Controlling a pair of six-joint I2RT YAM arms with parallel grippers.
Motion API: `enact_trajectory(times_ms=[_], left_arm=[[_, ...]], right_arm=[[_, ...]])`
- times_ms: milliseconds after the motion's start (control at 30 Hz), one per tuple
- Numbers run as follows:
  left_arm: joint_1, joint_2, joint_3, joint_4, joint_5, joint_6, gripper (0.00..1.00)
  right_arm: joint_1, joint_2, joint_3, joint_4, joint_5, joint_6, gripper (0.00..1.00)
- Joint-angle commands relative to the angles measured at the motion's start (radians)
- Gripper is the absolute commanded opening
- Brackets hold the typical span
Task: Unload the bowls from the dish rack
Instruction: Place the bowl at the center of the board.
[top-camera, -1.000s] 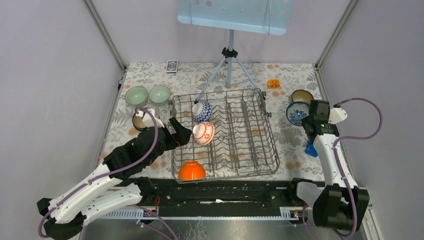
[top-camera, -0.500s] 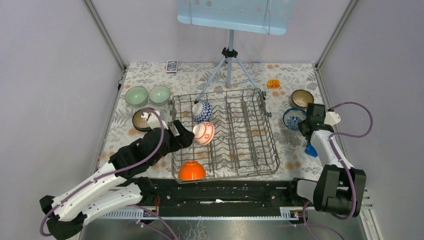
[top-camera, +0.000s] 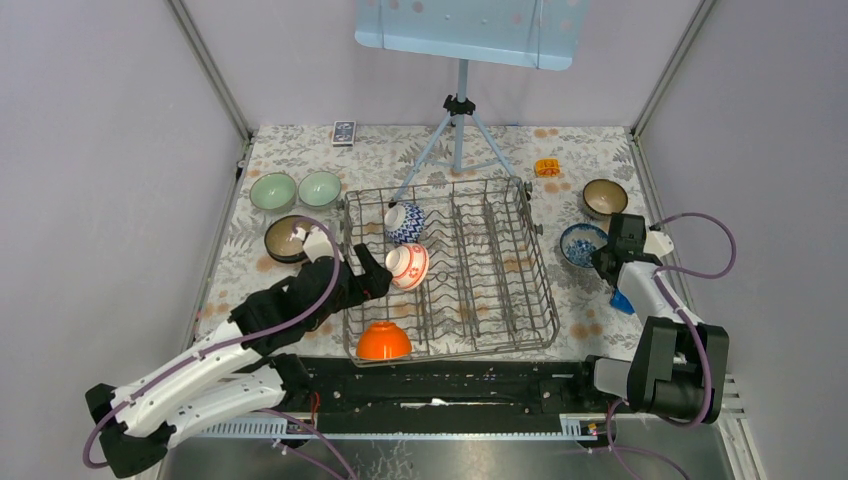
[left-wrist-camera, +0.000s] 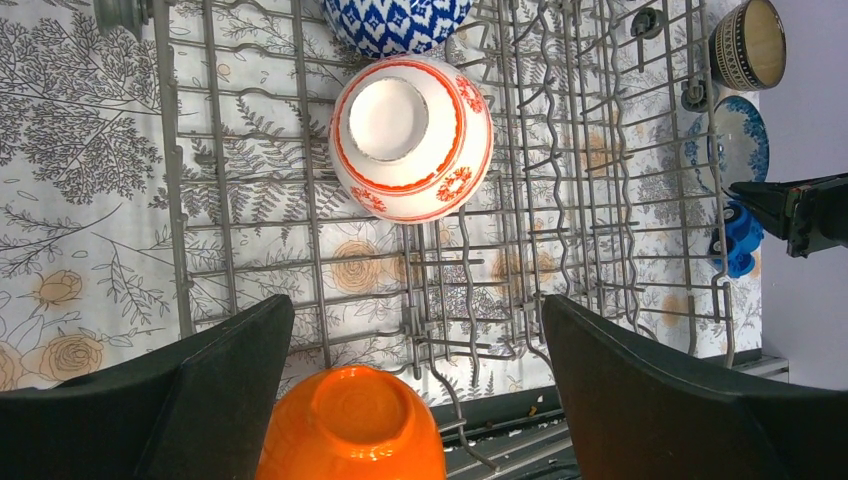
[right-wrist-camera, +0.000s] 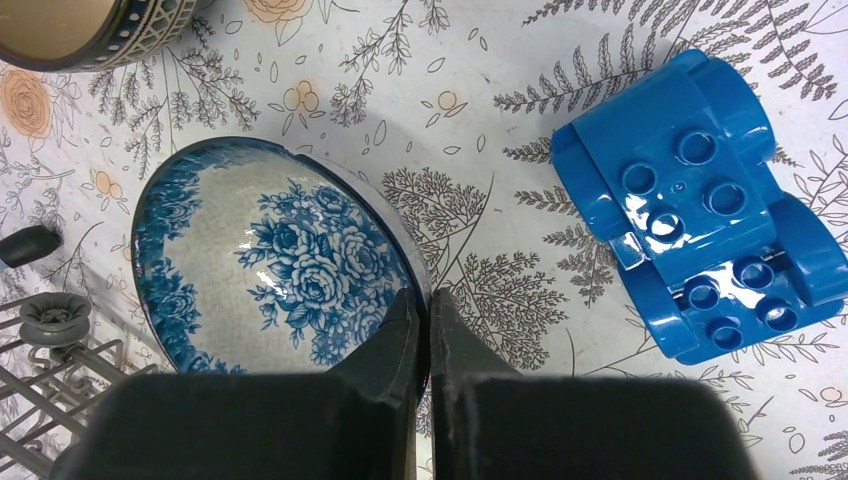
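- In the dish rack (top-camera: 500, 270), mid-frame: three bowls yet to lift; blue-and-white bowl (top-camera: 404, 222) toward its upper left, red-and-white bowl (left-wrist-camera: 410, 138) just below that, orange bowl (top-camera: 384, 341) at the lower left edge.
- Already out on the cloth: pale green bowls (top-camera: 272, 190) and a dark bowl (top-camera: 287, 238) at left; a brown bowl (top-camera: 604, 197) and the blue floral bowl (right-wrist-camera: 280, 260) at right; by that count, past halfway.
- Left gripper (left-wrist-camera: 415, 305): spread wide, grasping nothing, poised over the rack between the red-and-white bowl and the orange bowl.
- Right gripper (right-wrist-camera: 430, 300): clenched on the rim of the blue floral bowl, right of the rack.
- Tight spots: upright tines around the red-and-white bowl; rack wall close to the orange bowl; blue brick (right-wrist-camera: 690, 250) near the blue floral bowl; bare cloth right of the rack's lower corner.
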Motion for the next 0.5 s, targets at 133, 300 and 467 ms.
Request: enact_trajectory(times_ms=[133,300,467], left_arm=[[0.004,0.020,-0.002,0.064,0.015,0.001,0.99],[0.003,0.017,-0.006,0.065,0.015,0.002,0.99],[0.003,0.016,-0.007,0.063,0.014,0.002,0.99]], right_arm=[[-0.007,0.012,-0.009,0.061,0.006,0.025,0.00],[-0.005,0.013,-0.014,0.061,0.001,0.019,0.09],[-0.006,-0.011,-0.025,0.069,-0.002,-0.001,0.27]])
